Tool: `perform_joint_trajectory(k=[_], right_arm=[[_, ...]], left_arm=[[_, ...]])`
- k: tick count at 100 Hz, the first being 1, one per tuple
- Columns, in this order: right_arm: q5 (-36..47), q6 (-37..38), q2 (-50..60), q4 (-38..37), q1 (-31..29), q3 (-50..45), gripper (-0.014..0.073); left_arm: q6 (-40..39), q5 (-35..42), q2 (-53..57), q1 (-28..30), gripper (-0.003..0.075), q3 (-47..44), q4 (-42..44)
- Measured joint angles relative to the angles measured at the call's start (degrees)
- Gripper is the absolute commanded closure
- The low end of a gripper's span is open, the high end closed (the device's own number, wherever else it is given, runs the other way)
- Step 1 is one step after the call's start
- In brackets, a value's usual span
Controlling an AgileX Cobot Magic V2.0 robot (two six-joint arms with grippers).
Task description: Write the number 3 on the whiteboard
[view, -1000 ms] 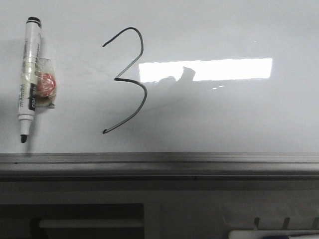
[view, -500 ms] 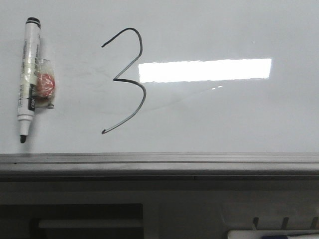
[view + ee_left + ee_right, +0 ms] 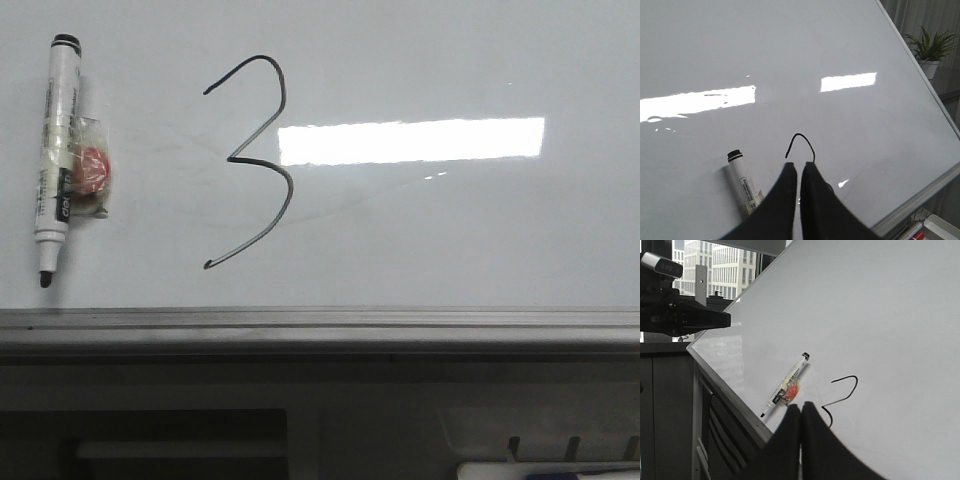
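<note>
The number 3 is drawn in thin black line left of centre on the whiteboard, above its grey bottom rail. A white marker with a black cap and a red lump taped to it clings to the board left of the digit, tip down. No gripper shows in the front view. My left gripper is shut and empty, off the board, in front of the digit's lower part and beside the marker. My right gripper is shut and empty, in front of the digit and the marker.
A bright rectangular light reflection lies right of the digit. A white tray sits below the rail at the right. A potted plant stands beyond the board's edge. Black equipment stands off the board's left end.
A dark reflection that crossed the bright patch earlier is gone. The digit and the marker are unchanged.
</note>
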State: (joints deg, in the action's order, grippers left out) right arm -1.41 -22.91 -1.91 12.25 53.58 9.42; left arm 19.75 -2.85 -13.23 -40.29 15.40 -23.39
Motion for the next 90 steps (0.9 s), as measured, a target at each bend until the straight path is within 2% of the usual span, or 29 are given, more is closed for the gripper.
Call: perform_joint_trajectory(k=[90], right_arm=[[-0.6, 0.0, 0.0, 0.0, 0.0, 0.0, 0.0656]], left_arm=[[0.0, 0.2, 0.0, 0.0, 0.0741, 0.0, 0.0]])
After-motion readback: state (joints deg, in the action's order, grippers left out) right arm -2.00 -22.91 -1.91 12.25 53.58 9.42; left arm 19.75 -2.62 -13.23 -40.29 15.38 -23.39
